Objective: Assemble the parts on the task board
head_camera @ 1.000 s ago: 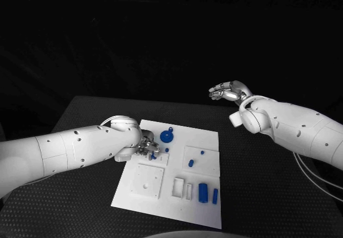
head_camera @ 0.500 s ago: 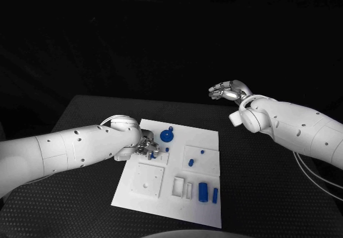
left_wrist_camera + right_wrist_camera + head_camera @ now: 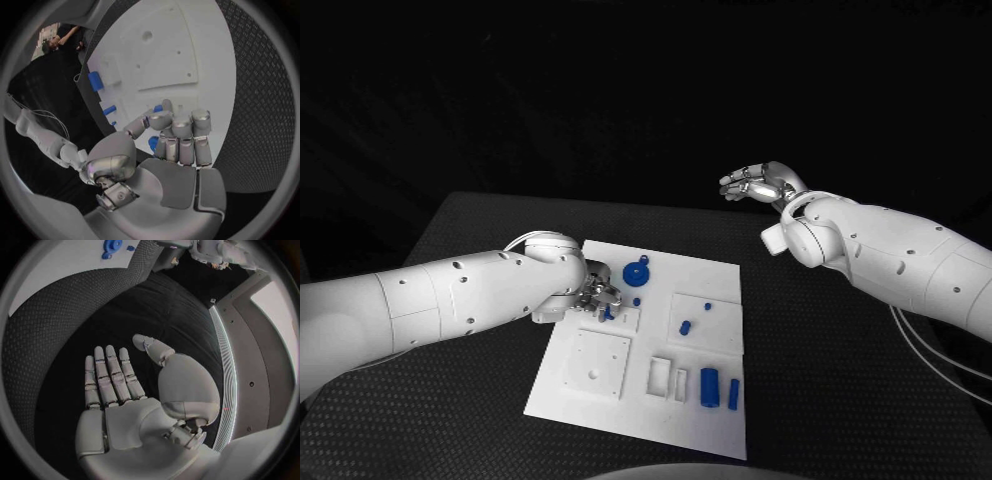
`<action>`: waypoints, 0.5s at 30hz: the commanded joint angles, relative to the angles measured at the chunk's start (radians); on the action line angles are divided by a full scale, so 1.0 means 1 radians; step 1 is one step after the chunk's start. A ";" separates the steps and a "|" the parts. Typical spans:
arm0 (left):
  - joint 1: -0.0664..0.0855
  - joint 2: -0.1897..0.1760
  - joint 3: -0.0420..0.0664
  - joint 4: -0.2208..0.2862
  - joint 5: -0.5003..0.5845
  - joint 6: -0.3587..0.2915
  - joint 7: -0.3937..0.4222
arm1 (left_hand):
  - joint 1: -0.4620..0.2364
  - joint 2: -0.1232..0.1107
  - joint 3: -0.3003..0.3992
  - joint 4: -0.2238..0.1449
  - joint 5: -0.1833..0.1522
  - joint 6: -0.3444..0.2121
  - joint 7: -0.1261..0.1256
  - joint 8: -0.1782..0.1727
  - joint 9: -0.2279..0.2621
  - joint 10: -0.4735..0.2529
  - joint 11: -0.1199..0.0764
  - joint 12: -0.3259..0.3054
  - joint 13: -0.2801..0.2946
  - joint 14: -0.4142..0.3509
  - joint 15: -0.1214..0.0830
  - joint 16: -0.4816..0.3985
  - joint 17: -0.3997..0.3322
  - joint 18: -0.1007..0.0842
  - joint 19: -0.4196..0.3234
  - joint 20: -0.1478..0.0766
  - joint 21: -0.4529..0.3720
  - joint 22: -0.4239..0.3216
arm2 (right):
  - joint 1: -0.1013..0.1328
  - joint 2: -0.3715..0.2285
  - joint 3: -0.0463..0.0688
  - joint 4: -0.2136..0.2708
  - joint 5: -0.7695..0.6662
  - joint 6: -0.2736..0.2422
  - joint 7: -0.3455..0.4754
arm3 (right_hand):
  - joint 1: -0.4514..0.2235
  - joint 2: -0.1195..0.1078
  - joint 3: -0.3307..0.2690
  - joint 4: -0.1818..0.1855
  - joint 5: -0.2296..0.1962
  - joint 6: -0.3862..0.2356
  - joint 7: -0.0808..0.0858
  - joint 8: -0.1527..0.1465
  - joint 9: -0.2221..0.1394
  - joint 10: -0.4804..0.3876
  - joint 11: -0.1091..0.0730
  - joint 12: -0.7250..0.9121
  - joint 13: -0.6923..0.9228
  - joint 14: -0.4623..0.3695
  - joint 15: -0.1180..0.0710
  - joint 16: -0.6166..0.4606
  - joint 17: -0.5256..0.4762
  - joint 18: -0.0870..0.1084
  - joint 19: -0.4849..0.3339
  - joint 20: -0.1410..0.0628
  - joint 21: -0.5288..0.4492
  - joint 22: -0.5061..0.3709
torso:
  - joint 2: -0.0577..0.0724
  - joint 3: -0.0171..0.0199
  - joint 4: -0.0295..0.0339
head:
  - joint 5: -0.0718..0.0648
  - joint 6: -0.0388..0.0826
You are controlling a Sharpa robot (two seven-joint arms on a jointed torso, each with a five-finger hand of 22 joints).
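The left robot hand [image 3: 599, 296] sits low on the task board [image 3: 711, 275], mostly hidden behind its own white wrist. Its curled fingers [image 3: 181, 132] cover most of a small blue part [image 3: 154, 143], so the part's shape cannot be told, nor whether it is truly gripped. Small blue pieces at the board's middle are too tiny to identify.

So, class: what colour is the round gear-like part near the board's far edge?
Blue: the round gear-like part stands on the white task board, clearest in the head view.
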 commanded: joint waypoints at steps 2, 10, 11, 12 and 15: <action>-0.016 0.011 -0.008 -0.001 0.025 0.046 0.004 | -0.037 -0.008 -0.065 0.023 0.009 0.232 -0.090 0.010 0.004 -0.014 -0.016 0.007 -0.004 0.005 -0.009 -0.001 0.000 0.011 -0.003 -0.118 0.008 0.004 | 0.000 0.001 0.000 0.000 -0.002 0.015 0.004 | 0.006 -0.001 -0.003 -0.006 0.004 -0.001 0.009 0.003 -0.002 0.006 0.002 -0.006 -0.002 -0.002 0.007 -0.006 -0.002 -0.012 -0.004 -0.002 -0.007 0.002 | 0.000 0.0005 -0.0004 | -0.002 -0.001; -0.017 0.013 -0.008 -0.008 0.025 0.045 0.004 | -0.074 -0.085 -0.124 0.060 -0.140 0.228 -0.093 0.012 0.004 -0.016 -0.018 0.007 -0.007 0.003 -0.013 -0.002 0.000 0.017 -0.008 -0.121 0.002 0.000 | 0.000 0.001 0.000 0.000 -0.002 0.016 0.004 | 0.005 -0.002 -0.005 -0.006 0.004 -0.002 0.010 0.002 -0.002 0.006 0.003 -0.006 -0.002 -0.003 0.008 -0.007 -0.002 -0.012 -0.004 -0.002 -0.007 0.003 | 0.000 0.0010 -0.0007 | -0.003 -0.001; -0.017 0.013 -0.008 -0.008 0.025 0.046 0.004 | -0.078 -0.091 -0.131 0.066 -0.141 0.228 -0.093 0.013 0.004 -0.016 -0.018 0.008 -0.008 0.003 -0.014 -0.002 0.001 0.017 -0.009 -0.121 0.002 0.000 | 0.000 0.000 0.000 0.000 -0.002 0.015 0.004 | 0.005 -0.002 -0.005 -0.006 0.004 -0.002 0.010 0.002 -0.002 0.006 0.003 -0.006 -0.002 -0.003 0.008 -0.007 -0.002 -0.012 -0.004 -0.002 -0.007 0.003 | 0.000 0.0009 -0.0006 | -0.003 -0.001; -0.017 0.013 -0.008 -0.008 0.025 0.048 0.004 | -0.080 -0.094 -0.134 0.069 -0.142 0.227 -0.093 0.013 0.004 -0.016 -0.018 0.008 -0.008 0.002 -0.014 -0.002 0.001 0.017 -0.009 -0.121 0.002 0.000 | -0.001 0.000 0.000 0.001 -0.002 0.016 0.004 | 0.004 -0.002 -0.005 -0.006 0.004 -0.002 0.010 0.002 -0.002 0.005 0.003 -0.006 -0.002 -0.003 0.008 -0.007 -0.002 -0.012 -0.004 -0.002 -0.007 0.003 | 0.000 0.0009 -0.0006 | -0.003 -0.001; -0.017 0.014 -0.008 -0.009 0.025 0.047 0.005 | -0.077 -0.102 -0.142 0.068 -0.142 0.227 -0.094 0.014 0.004 -0.016 -0.018 0.009 -0.009 0.002 -0.015 -0.002 0.001 0.019 -0.010 -0.122 0.002 0.000 | -0.001 0.000 0.000 0.001 -0.002 0.016 0.004 | 0.004 -0.002 -0.006 -0.006 0.005 -0.003 0.011 0.002 -0.003 0.005 0.004 -0.006 -0.002 -0.003 0.009 -0.007 -0.002 -0.012 -0.004 -0.002 -0.008 0.003 | 0.000 0.0009 0.0003 | -0.004 -0.003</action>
